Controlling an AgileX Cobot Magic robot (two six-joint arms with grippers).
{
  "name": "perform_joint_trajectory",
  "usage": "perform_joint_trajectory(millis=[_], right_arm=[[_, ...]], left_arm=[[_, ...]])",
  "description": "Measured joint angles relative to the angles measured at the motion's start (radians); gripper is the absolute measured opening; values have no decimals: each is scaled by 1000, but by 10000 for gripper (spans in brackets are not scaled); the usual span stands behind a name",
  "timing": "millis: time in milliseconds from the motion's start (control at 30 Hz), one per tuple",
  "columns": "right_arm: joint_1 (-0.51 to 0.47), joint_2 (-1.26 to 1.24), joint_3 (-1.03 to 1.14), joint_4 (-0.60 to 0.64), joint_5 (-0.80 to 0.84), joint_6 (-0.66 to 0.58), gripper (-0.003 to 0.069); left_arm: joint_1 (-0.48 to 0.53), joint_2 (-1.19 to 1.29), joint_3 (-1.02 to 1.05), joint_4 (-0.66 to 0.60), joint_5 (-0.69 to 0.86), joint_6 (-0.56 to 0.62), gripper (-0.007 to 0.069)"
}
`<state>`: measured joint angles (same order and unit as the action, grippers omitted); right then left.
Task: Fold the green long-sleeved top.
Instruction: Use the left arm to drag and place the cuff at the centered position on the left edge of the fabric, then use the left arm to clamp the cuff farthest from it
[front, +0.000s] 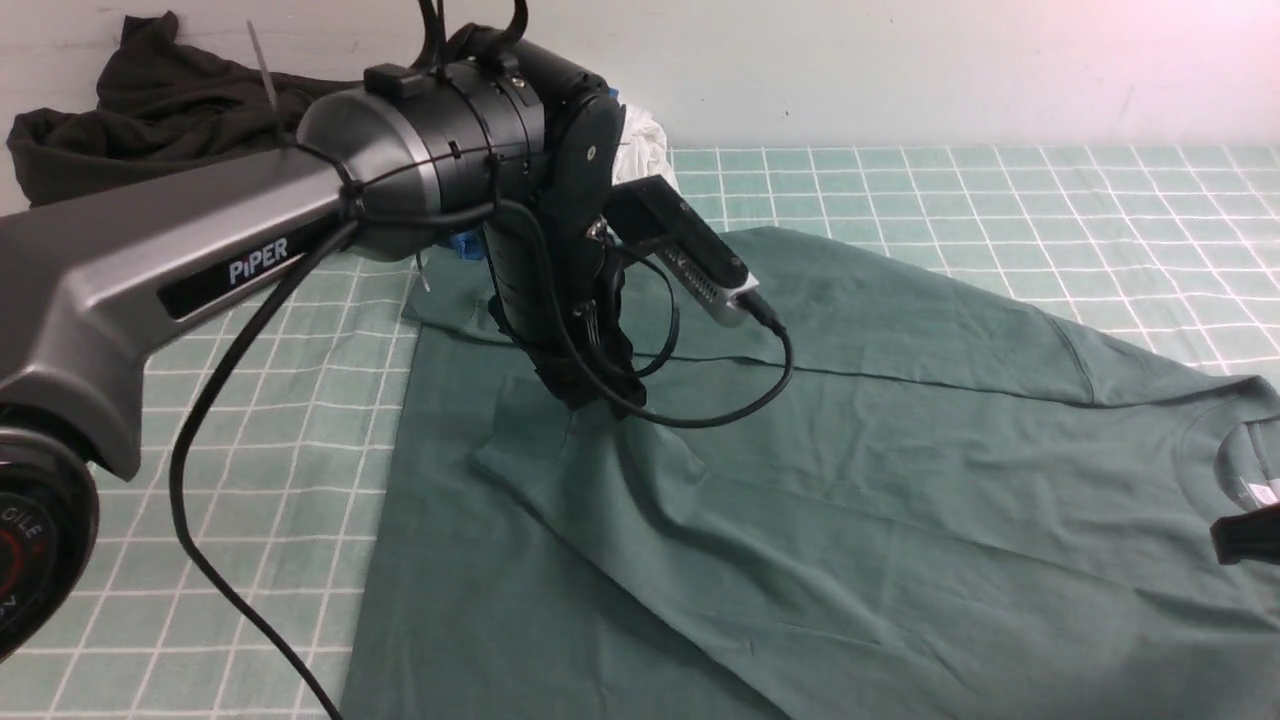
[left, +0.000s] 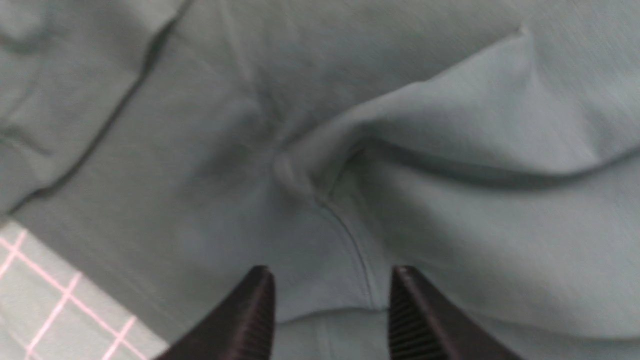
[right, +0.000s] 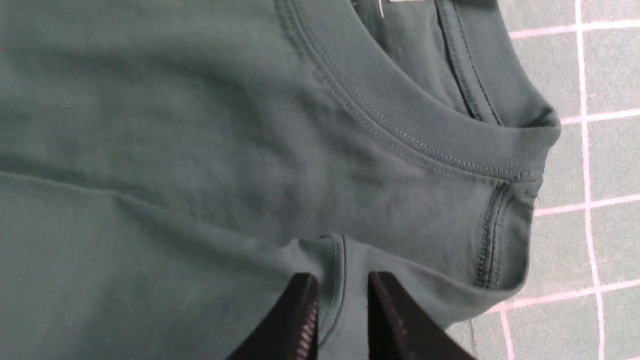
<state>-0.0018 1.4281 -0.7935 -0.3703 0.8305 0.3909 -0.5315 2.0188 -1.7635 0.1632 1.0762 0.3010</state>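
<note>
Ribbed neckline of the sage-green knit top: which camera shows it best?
Right wrist view: the ribbed neckline is close, stitching sharp. Front view catches only an arc at the edge; left wrist view shows none.

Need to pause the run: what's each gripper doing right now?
Left gripper: jaws open over the green top, holding nothing.
Right gripper: top's fold between its jaws; gripped or not, cannot tell.

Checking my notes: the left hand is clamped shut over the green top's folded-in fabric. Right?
Not shut. The left hand stands open over the green top's folded-in fabric; the left wrist view shows its fingers apart, gripping nothing.
</note>
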Motion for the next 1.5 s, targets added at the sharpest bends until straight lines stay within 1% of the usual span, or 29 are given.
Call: perform_joint_trajectory(millis=[67, 133, 233, 300, 400, 467, 567, 667, 800, 900, 1100, 1233, 1300, 1400, 1500], right_arm=[[0, -1, -2, -3, 0, 14, 244], [0, -4, -19, -1, 2, 17, 288], [0, -15, -68, 32, 1, 10, 316], [0, -20, -100, 65, 1, -15, 321], [0, -21, -140, 139, 0, -72, 323], [0, -21, -149, 224, -1, -148, 323], [0, -21, -149, 301, 15, -232, 323], [0, -21, -149, 344, 27, -274, 323], [0, -21, -149, 350, 27, -285, 323], [0, -21, -149, 350, 27, -287, 323], [0, -21, -149, 350, 18, -290, 323], [0, -21, -149, 350, 18, -290, 323], [0, -21, -149, 350, 18, -290, 323], [0, -21, -149, 350, 18, -290, 323], [0, -21, -149, 349, 18, -290, 323]], left_arm=[[14, 1, -41, 36, 5, -82, 441], [42, 1, -72, 42, 7, -147, 493], [111, 4, -98, 34, 4, -196, 534], [171, 15, -103, 19, -12, -209, 543], [256, 49, -104, -40, -63, -219, 545], [321, 105, -104, -98, -134, -222, 545], [372, 171, -112, -148, -222, -225, 545], [403, 235, -133, -157, -298, -250, 545], [420, 298, -171, -163, -366, -278, 545], [420, 332, -196, -163, -387, -295, 542], [420, 384, -241, -174, -410, -316, 449], [420, 385, -244, -174, -424, -342, 302], [420, 385, -244, -174, -424, -347, 245], [419, 385, -244, -174, -424, -348, 104], [419, 385, -244, -173, -424, -348, 29]])
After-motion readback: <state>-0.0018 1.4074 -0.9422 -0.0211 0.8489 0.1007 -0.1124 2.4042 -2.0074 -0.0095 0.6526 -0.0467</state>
